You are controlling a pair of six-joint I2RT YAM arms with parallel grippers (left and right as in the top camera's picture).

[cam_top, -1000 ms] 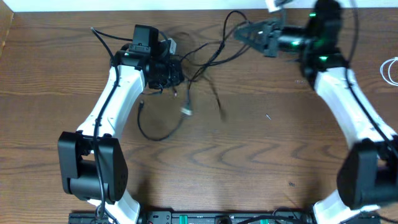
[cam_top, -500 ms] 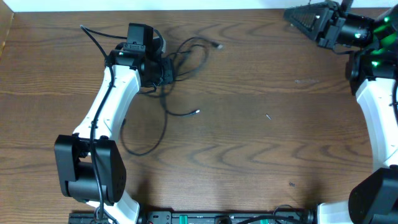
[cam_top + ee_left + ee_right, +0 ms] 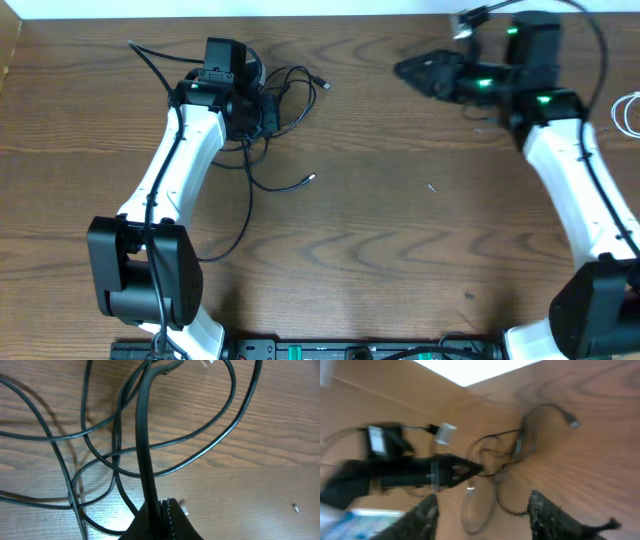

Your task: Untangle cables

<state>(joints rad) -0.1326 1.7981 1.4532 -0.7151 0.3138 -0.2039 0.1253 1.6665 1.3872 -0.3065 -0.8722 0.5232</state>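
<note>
Two robot arms work at a wooden table (image 3: 400, 250), seen from above. At about 11 o'clock on the tabletop, the left claw (image 3: 262, 112) sits in a loose tangle of black cables (image 3: 292, 84). Its wrist camera shows the two fingers (image 3: 172, 522) pressed together, pinching one black strand that rises toward 12 o'clock in that view, while other loops lie crossed on the wood behind it. From the tangle, one end with a small plug (image 3: 321, 82) points toward 3 o'clock, a second end (image 3: 310, 178) lies toward 5 o'clock of the claw, and a long strand trails toward 7 o'clock beside the left arm (image 3: 180, 170). The right claw (image 3: 415, 72) is at about 1 o'clock, well apart from the tangle and pointing toward 9 o'clock. Its own blurred camera shows its fingers (image 3: 427, 515) spread wide with nothing between them. A white cable (image 3: 630, 112) lies looped at the table's edge near 2 o'clock, partly cut off by the frame.
</note>
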